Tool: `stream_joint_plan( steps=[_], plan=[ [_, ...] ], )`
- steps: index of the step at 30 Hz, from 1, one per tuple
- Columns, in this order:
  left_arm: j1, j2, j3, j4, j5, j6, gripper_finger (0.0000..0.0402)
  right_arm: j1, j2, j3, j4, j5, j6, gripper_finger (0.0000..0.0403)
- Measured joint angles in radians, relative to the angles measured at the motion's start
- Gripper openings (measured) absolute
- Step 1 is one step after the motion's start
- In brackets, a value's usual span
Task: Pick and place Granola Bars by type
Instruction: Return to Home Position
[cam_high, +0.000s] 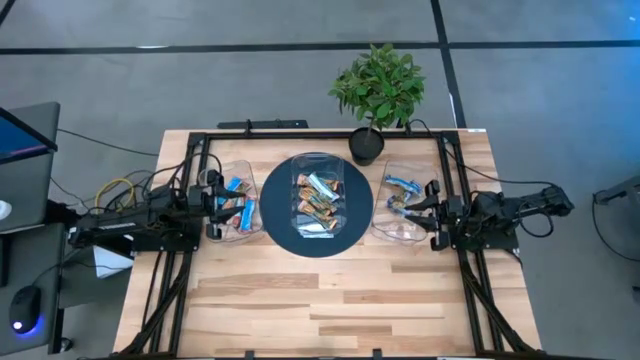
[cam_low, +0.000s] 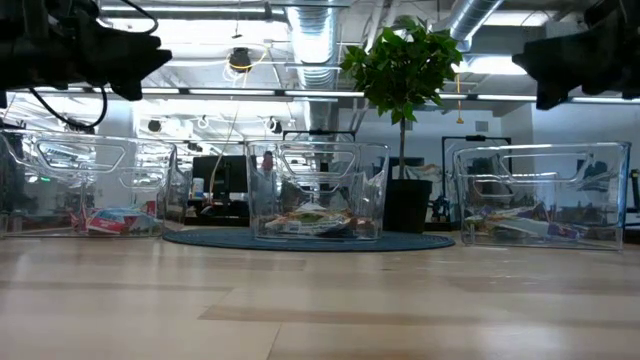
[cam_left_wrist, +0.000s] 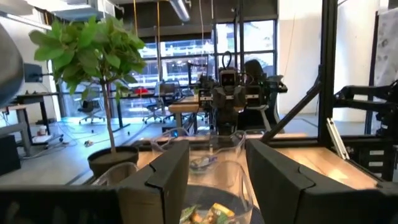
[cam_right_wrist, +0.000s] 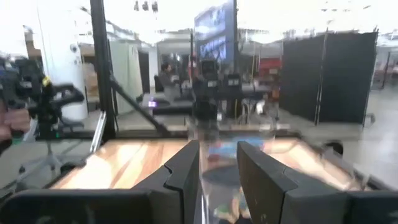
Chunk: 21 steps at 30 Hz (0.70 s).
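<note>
Three clear tubs stand in a row across the table. The middle tub (cam_high: 318, 198) rests on a dark round mat (cam_high: 280, 228) and holds several mixed granola bars (cam_high: 320, 192). Blue and red bars (cam_high: 238, 207) lie in the left tub (cam_high: 240, 180), and blue and brown bars (cam_high: 403, 188) lie in the right tub (cam_high: 395, 228). My left gripper (cam_high: 220, 200) hovers over the left tub's outer side, open and pointing level toward the middle tub (cam_left_wrist: 217, 149). My right gripper (cam_high: 428, 203) hovers over the right tub's outer side, open with a narrower gap (cam_right_wrist: 217, 152). Neither has anything between its fingers.
A potted plant (cam_high: 378, 90) stands at the far edge behind the middle and right tubs. Black frame rails (cam_high: 452, 180) run along both sides of the table. The near half of the wooden table (cam_high: 320, 300) is bare.
</note>
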Motion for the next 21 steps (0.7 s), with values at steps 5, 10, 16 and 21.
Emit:
stream_joint_plan(
  steps=[5, 10, 16, 21],
  plan=[
    [0.000, 0.000, 0.000, -0.038, 0.004, 0.028, 0.0155, 0.000, 0.000, 0.000, -0.026, -0.014, -0.021, 0.0102],
    [0.000, 0.000, 0.000, -0.063, 0.015, 0.047, 0.0155, -0.036, 0.000, -0.001, -0.088, -0.113, -0.099, 0.0102],
    [0.000, 0.000, -0.001, -0.059, 0.008, 0.072, 0.0155, -0.177, 0.000, -0.001, -0.126, -0.219, -0.080, 0.0102],
    [0.000, 0.000, -0.001, -0.099, -0.001, 0.076, 0.0155, -0.231, 0.000, -0.002, -0.118, -0.279, -0.087, 0.0102]
  ],
)
